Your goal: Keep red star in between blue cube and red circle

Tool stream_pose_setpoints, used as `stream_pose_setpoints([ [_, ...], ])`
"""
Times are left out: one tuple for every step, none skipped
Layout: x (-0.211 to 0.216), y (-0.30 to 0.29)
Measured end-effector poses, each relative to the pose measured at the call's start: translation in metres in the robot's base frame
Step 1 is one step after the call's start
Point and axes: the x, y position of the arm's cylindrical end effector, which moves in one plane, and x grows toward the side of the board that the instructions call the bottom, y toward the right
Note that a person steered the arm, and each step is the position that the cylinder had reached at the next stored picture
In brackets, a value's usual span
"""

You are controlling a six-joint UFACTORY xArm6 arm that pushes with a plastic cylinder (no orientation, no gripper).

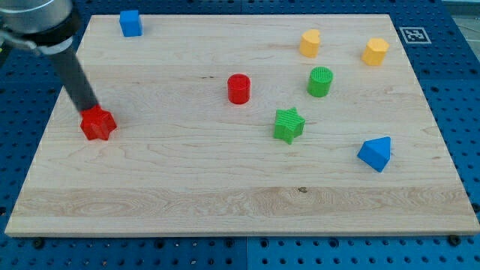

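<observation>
My tip (pixel 90 110) touches the red star (pixel 98 124) at its upper-left edge, near the surface's (pixel 187 195) left side. No jaws here (just a rod). Blue cube (pixel 130 23) sits at the view's top left, red circle (pixel 238 88) mid-board; the star lies below and left of both. Green star (pixel 289 124) further right.

You get one raised view angled down over the whole wooden board (pixel 225 187), its far edge at the view's top.
</observation>
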Motion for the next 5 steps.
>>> stream_pose_setpoints([
  [0.029, -0.028],
  [0.06, -0.019],
  [0.053, 0.011],
  [0.022, 0.04],
  [-0.006, 0.049],
])
